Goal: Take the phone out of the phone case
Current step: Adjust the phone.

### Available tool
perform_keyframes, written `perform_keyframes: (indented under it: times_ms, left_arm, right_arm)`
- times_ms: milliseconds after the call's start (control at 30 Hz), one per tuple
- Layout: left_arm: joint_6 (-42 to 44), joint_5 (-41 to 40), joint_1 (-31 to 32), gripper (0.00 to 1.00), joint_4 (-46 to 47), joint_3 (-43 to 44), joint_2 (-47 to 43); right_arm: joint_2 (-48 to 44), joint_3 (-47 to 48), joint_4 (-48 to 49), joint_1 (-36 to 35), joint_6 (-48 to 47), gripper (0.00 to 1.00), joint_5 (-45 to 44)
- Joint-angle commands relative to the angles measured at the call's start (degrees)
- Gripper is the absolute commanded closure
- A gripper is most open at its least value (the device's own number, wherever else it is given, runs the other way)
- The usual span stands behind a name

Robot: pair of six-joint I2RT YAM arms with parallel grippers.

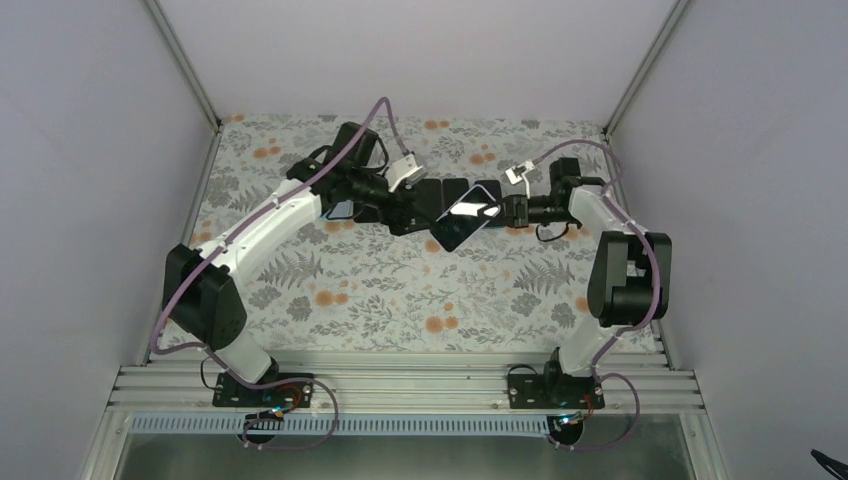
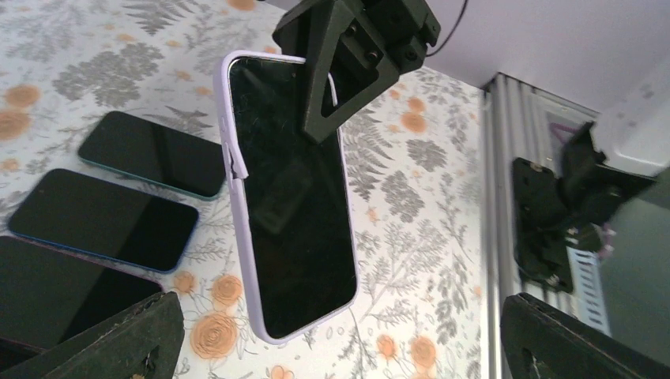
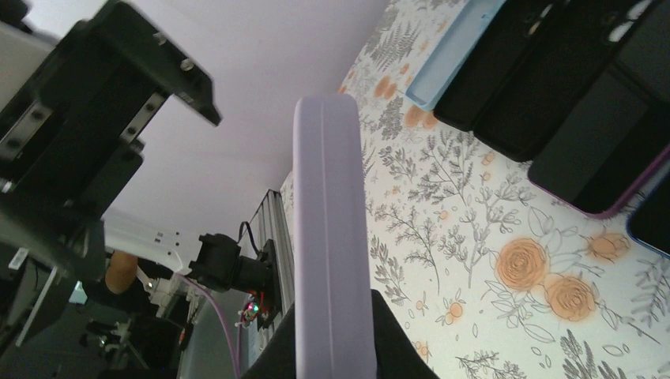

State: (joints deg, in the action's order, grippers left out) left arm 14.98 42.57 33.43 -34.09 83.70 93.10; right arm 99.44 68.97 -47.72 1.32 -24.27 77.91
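A black phone in a lilac case (image 1: pixel 463 219) hangs in the air above the floral table, tilted. My right gripper (image 1: pixel 510 210) is shut on its far end. In the left wrist view the phone's dark screen (image 2: pixel 288 197) faces the camera, the right gripper's black fingers (image 2: pixel 348 71) clamp its top, and a small tab of the case sticks out at its left edge. My left gripper (image 1: pixel 410 222) is open beside the phone, its fingers (image 2: pixel 118 339) spread wide and touching nothing. In the right wrist view I see the case (image 3: pixel 328 221) edge-on between my right gripper's (image 3: pixel 332 343) fingers.
Several other phones lie in a row on the table at the back centre (image 1: pixel 455 190), also in the left wrist view (image 2: pixel 103 219) and the right wrist view (image 3: pixel 545 87), with an empty light blue case (image 3: pixel 454 51) at the row's end. The metal frame rail (image 2: pixel 498 181) runs along the table's edge.
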Motion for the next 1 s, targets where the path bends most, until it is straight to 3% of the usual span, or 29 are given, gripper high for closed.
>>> perform_keyframes:
  times_ms: [0,567,767,967]
  left_arm:
    - [7.4,13.2,-3.0,0.02,-6.5,1.1,-1.0]
    - [12.6,13.7,-3.0,0.3,-11.5,0.4,1.0]
    - [12.1,13.7,-2.6,0.43,-10.4,-0.1,1.1]
    - [11.7,13.6,-2.0,0.5,-9.0,-0.6,1.1]
  right_arm:
    - [-3.8,2.6,-5.6,-3.5,-7.9,0.96,4.2]
    - [-8.8,11.5,-16.2,-16.3,-21.7,0.96,-11.7]
    - [-9.7,12.4,-16.0,-18.4,-21.7,0.96,-13.1]
    - [-10.2,13.9,-17.4,-20.3,-22.4,0.96,-13.1]
